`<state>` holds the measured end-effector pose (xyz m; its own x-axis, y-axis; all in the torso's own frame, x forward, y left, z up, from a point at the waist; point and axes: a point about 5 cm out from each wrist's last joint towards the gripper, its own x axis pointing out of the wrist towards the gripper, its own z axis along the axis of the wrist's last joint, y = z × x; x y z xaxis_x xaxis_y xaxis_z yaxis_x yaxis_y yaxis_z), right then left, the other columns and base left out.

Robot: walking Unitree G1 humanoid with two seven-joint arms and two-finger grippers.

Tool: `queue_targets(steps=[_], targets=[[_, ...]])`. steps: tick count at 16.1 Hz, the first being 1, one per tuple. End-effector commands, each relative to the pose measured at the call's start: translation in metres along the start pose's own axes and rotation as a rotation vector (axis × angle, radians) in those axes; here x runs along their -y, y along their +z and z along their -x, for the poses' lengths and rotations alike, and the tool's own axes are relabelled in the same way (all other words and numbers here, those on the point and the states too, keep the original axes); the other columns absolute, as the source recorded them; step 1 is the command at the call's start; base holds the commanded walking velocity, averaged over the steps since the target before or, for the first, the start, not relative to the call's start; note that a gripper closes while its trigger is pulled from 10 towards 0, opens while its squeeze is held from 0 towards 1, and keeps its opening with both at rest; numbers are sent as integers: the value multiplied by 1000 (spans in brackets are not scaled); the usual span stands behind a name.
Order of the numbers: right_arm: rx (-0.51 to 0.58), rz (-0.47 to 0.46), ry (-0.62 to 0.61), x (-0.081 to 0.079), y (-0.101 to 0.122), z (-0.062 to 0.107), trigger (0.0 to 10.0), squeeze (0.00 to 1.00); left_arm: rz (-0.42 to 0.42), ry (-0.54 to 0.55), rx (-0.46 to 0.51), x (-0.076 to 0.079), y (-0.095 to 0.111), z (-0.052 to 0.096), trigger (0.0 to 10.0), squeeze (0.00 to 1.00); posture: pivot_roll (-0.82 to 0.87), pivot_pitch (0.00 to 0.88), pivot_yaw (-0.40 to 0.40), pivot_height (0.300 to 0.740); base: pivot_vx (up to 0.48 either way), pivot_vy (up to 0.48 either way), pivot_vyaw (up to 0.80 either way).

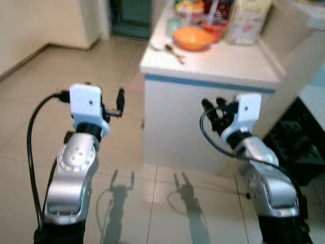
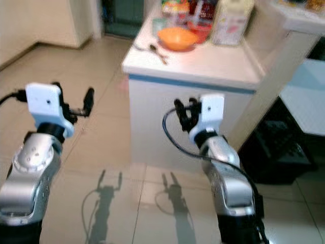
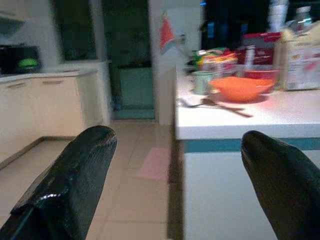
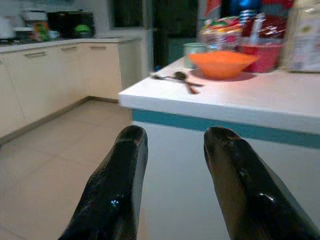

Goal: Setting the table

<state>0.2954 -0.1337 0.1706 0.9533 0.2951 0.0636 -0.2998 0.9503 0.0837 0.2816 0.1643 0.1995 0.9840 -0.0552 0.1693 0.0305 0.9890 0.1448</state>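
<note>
Spoons [image 1: 174, 52] well beyond right end effector [image 1: 214, 113]

On the counter — one orange bowl [image 1: 193, 38], two spoons [image 1: 174, 51], one carton [image 1: 248, 21].

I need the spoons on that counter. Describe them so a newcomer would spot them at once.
Start at the white counter with the blue stripe under its top. Near its far left edge sits an orange bowl; the spoons lie flat just beside it, toward the counter's corner. They are the only thin, dark metal pieces there.
</note>
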Motion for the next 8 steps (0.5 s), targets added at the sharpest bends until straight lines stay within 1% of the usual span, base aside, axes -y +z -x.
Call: queue_targets(steps=[1, 2, 3, 5, 7, 8], targets=[[-8, 24, -21, 11, 1, 0, 10000, 0, -1, -23, 7, 6, 2, -3, 10000, 0, 76, 0, -68, 740, 326, 0, 0], [-9, 26, -22, 12, 1, 0, 10000, 0, -1, -24, 6, 7, 2, -2, 10000, 0, 77, 0, -69, 740, 326, 0, 0], [-7, 36, -24, 14, 2, -2, 10000, 0, -12, -21, 0, 3, 1, 1, 10000, 0, 79, 0, -70, 740, 326, 0, 0], [-2, 49, 4, 9, 7, -7, 10000, 0, -16, -6, -4, -2, 0, -1, 10000, 0, 71, 0, -73, 740, 328, 0, 0], [2, 51, 46, 6, 8, -8, 10000, 0, -21, -7, 2, -1, 1, -3, 10000, 0, 80, 0, -81, 740, 328, 0, 0], [1, 44, 51, 7, 7, -7, 10000, 0, -22, -9, 0, 0, 1, 1, 10000, 0, 88, 0, -85, 740, 334, 0, 0]])
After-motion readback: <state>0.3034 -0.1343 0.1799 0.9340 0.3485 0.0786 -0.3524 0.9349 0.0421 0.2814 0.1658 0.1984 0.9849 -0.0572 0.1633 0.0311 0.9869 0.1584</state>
